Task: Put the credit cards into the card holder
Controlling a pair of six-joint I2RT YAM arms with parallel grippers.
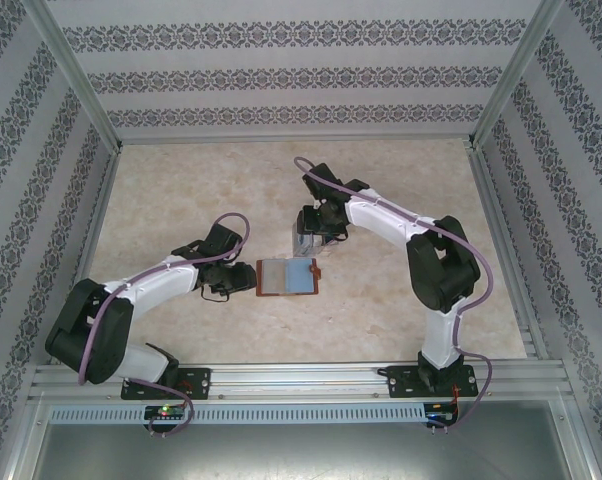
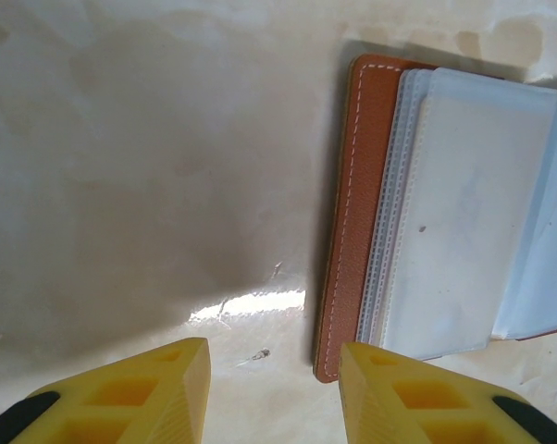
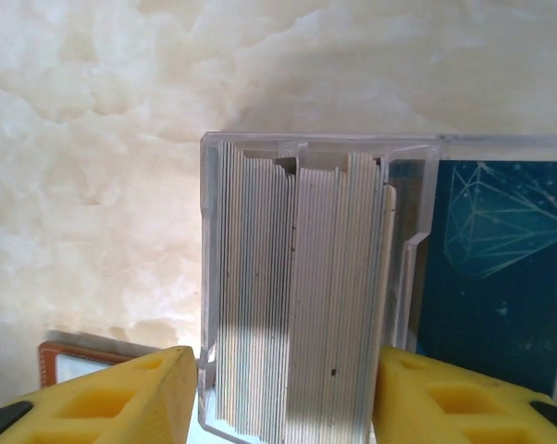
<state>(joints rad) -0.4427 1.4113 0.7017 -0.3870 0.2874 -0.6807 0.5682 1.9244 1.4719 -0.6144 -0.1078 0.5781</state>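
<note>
Our small reddish-brown leather-look card holder [image 1: 286, 277] lies open and flat on the pale marble-look table [image 1: 181, 200], in the middle of the top view. Its pale see-through pockets face up.

Our left gripper [image 2: 271, 363] hangs low just to the left of the card holder. Its yellow fingers are apart with only bare table between them, so it holds nothing. In the left wrist view, one finger is very near the brown lower left corner.

The thin credit cards [image 3: 297, 305] stand on edge, packed tight in a clear plastic box [image 3: 297, 141], just above the card holder in the top view. A dark blue card [image 3: 501, 268] with a thin diamond drawing lies flat at the right of the right wrist view, behind clear plastic.

Our right gripper [image 3: 283, 359] has a yellow finger on each side of the box, very near its walls. We cannot tell if the fingers squeeze the box or only stand beside it.

We think the step now is getting one card out. To do it well, we should:
- take just one card, not a bunch, because they sit so tight
- pull it straight out so the box does not tip
- press the left gripper on the brown edge so the card holder does not slide
- slip the card in flat, lined up with a pocket mouth
</note>
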